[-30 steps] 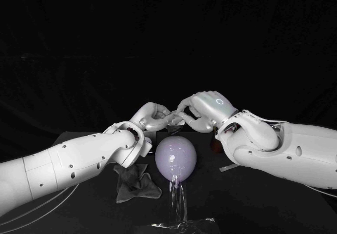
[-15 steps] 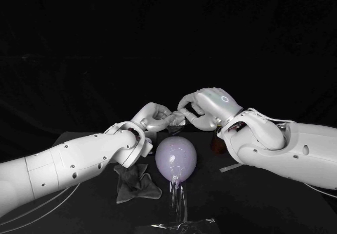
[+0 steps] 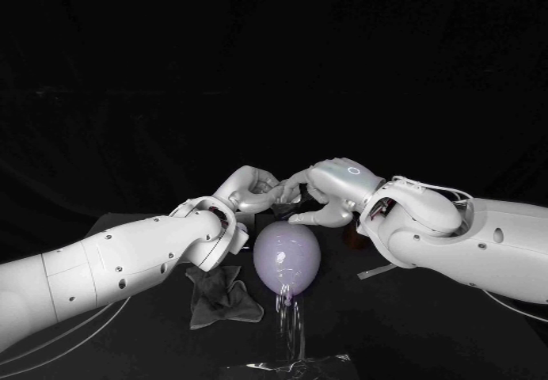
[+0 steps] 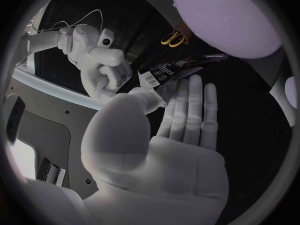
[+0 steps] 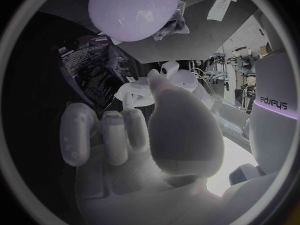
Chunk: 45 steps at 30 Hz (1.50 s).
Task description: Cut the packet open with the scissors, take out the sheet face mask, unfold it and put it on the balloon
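Observation:
The dark packet [image 4: 178, 67] with a barcode label is held up between my two hands, above and behind the lilac balloon [image 3: 286, 256]. My left hand [image 3: 253, 188] grips it between thumb and flat fingers [image 4: 189, 105]. My right hand [image 3: 331, 188] meets it from the other side, and its curled fingers [image 4: 115, 77] are by the packet, with the thumb apart. The printed face of the packet [image 5: 87, 70] lies just past my right fingers [image 5: 103, 130], with the balloon [image 5: 134, 7] beyond. Yellow-handled scissors [image 4: 172, 37] lie on the table by the balloon [image 4: 225, 15].
The balloon stands on a clear stem [image 3: 291, 317] with a shiny base [image 3: 291, 367] at the table's front edge. A crumpled dark grey cloth [image 3: 222, 297] lies left of it. A small pale object [image 3: 371, 273] rests on the table under my right arm.
My right hand has turned and dropped slightly, its fingers now pointing left toward the packet. The left hand and the balloon have stayed put.

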Each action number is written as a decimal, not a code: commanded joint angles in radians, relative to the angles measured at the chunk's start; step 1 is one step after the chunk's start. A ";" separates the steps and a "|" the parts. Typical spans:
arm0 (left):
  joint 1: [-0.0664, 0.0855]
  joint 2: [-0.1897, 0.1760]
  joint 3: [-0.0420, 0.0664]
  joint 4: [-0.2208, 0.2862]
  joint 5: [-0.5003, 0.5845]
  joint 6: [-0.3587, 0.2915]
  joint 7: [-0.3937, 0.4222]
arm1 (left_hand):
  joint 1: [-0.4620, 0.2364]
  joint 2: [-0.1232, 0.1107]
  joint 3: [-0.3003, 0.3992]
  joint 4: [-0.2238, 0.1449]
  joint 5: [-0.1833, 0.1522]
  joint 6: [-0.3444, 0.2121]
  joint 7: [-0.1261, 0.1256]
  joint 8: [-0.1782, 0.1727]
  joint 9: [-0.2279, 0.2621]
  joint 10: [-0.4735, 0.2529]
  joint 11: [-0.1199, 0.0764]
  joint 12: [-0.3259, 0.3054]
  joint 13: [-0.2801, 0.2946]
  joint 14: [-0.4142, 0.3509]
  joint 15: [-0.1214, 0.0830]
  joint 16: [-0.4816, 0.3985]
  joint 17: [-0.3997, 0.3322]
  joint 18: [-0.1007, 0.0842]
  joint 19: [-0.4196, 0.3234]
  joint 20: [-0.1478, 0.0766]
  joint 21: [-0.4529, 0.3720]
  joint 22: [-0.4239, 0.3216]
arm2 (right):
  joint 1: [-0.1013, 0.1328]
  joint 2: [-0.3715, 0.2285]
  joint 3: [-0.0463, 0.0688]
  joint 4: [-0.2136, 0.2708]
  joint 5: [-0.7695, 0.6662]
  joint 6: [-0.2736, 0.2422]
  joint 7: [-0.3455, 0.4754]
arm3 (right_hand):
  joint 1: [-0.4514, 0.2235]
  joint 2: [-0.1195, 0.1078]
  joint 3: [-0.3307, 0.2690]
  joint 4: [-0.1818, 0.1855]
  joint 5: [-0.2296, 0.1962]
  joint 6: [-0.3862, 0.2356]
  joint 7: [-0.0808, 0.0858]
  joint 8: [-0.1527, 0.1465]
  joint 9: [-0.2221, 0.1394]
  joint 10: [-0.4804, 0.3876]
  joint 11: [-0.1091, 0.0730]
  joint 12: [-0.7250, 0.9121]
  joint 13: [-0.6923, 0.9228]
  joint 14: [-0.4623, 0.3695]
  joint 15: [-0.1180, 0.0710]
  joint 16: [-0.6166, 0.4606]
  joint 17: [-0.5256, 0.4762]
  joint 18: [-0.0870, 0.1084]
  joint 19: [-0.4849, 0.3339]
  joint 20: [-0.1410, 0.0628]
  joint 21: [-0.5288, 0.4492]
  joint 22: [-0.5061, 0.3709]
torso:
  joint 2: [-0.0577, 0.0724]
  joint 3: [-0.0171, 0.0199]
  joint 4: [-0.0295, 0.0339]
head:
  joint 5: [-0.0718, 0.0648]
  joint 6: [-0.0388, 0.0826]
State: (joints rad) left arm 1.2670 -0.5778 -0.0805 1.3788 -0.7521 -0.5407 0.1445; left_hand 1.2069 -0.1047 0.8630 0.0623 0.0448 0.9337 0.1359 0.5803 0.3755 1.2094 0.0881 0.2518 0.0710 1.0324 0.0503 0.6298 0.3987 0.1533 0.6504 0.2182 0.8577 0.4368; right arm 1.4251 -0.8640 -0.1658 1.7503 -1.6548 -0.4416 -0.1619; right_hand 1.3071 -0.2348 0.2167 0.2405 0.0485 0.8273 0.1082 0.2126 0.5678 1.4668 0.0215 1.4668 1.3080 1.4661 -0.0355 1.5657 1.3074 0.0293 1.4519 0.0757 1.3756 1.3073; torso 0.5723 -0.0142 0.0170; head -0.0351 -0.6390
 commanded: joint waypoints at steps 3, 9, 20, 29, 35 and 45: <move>0.002 0.002 0.002 0.000 -0.004 0.013 0.014 | 0.024 0.018 -0.004 -0.005 0.003 0.006 -0.004 0.003 0.020 0.002 -0.004 -0.006 0.000 0.002 -0.006 -0.006 0.002 0.019 -0.004 0.005 -0.002 0.001 | 0.001 -0.005 0.001 -0.004 -0.061 0.107 0.003 | 0.079 0.042 -0.171 0.051 0.000 0.023 -0.005 -0.032 -0.038 0.073 -0.005 0.028 0.226 0.105 -0.006 0.005 0.263 0.008 0.023 -0.006 0.034 0.214 | 0.000 0.0008 0.0004 | -0.001 0.001; 0.002 0.001 0.002 0.001 -0.004 0.014 0.015 | 0.024 0.018 -0.004 -0.005 0.003 0.006 -0.004 0.003 0.020 0.002 -0.004 -0.006 0.000 0.002 -0.006 -0.006 0.002 0.019 -0.004 0.005 -0.002 0.001 | 0.001 0.002 0.001 -0.015 -0.089 0.150 -0.032 | 0.088 0.053 -0.206 0.051 0.000 0.030 -0.005 -0.039 -0.049 0.081 -0.006 0.048 0.235 0.105 -0.007 0.005 0.263 0.003 0.036 -0.007 0.056 0.221 | 0.001 0.0002 -0.0003 | -0.001 0.000; 0.002 0.002 0.002 0.006 -0.004 0.019 0.018 | 0.025 0.018 -0.004 -0.004 0.003 0.005 -0.004 0.004 0.022 0.002 -0.004 -0.007 0.000 0.003 -0.005 -0.007 0.002 0.020 -0.004 0.006 -0.002 0.001 | 0.001 0.050 -0.003 -0.066 -0.160 0.172 -0.151 | 0.120 0.116 -0.212 0.050 0.000 -0.001 0.001 -0.079 -0.081 0.097 -0.006 0.086 0.254 0.105 -0.006 0.005 0.263 -0.010 0.071 -0.006 0.113 0.238 | -0.001 -0.0003 0.0010 | -0.004 0.000; 0.002 0.002 0.002 0.009 -0.005 0.024 0.020 | 0.025 0.018 -0.004 -0.004 0.003 0.005 -0.004 0.004 0.022 0.002 -0.004 -0.007 0.000 0.003 -0.005 -0.007 0.002 0.020 -0.004 0.006 -0.002 0.001 | 0.001 0.092 -0.009 -0.101 -0.168 0.205 -0.184 | 0.132 0.143 -0.200 0.049 0.000 -0.020 -0.005 -0.097 -0.098 0.100 -0.014 0.093 0.257 0.105 -0.012 0.005 0.263 -0.012 0.077 -0.011 0.124 0.241 | 0.001 0.0005 0.0011 | -0.003 0.000; 0.002 0.003 0.002 0.008 -0.005 0.025 0.022 | 0.025 0.018 -0.004 -0.004 0.003 0.005 -0.004 0.004 0.022 0.002 -0.004 -0.007 0.000 0.003 -0.005 -0.007 0.002 0.020 -0.004 0.006 -0.002 0.001 | 0.001 0.104 -0.010 -0.114 -0.169 0.272 -0.195 | 0.148 0.157 -0.190 0.048 0.000 0.019 -0.006 -0.083 -0.100 0.100 -0.012 0.094 0.258 0.105 -0.013 0.005 0.263 -0.013 0.078 -0.013 0.126 0.242 | 0.000 -0.0001 -0.0006 | -0.002 -0.001; 0.002 0.006 0.002 0.002 -0.005 0.025 0.023 | 0.025 0.018 -0.004 -0.004 0.003 0.005 -0.004 0.004 0.022 0.002 -0.004 -0.007 0.000 0.003 -0.005 -0.007 0.002 0.020 -0.004 0.006 -0.002 0.001 | 0.000 0.111 -0.012 -0.120 -0.173 0.356 -0.196 | 0.131 0.207 -0.175 0.049 0.001 0.183 -0.003 -0.023 -0.101 0.091 0.008 0.070 0.246 0.105 0.005 0.005 0.263 -0.006 0.061 0.001 0.098 0.233 | -0.001 0.0009 -0.0004 | -0.003 -0.003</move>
State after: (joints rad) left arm 1.2659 -0.5728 -0.0817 1.3804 -0.7536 -0.5234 0.1470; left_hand 1.2074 -0.1042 0.8629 0.0622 0.0448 0.9338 0.1323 0.5804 0.3756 1.2103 0.0872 0.2469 0.0709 1.0342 0.0525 0.6298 0.3992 0.1530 0.6504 0.2181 0.8577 0.4366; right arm 1.4269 -0.7514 -0.1764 1.6322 -1.8046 -0.1549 -0.3410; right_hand 1.4375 -0.0337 0.0397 0.2895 0.0485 1.0083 0.1032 0.1861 0.4674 1.4664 0.0289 1.5400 1.3118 1.4646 -0.0337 1.5673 1.3082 0.0294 1.4680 0.0699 1.4772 1.3079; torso 0.5716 -0.0135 0.0168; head -0.0369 -0.6424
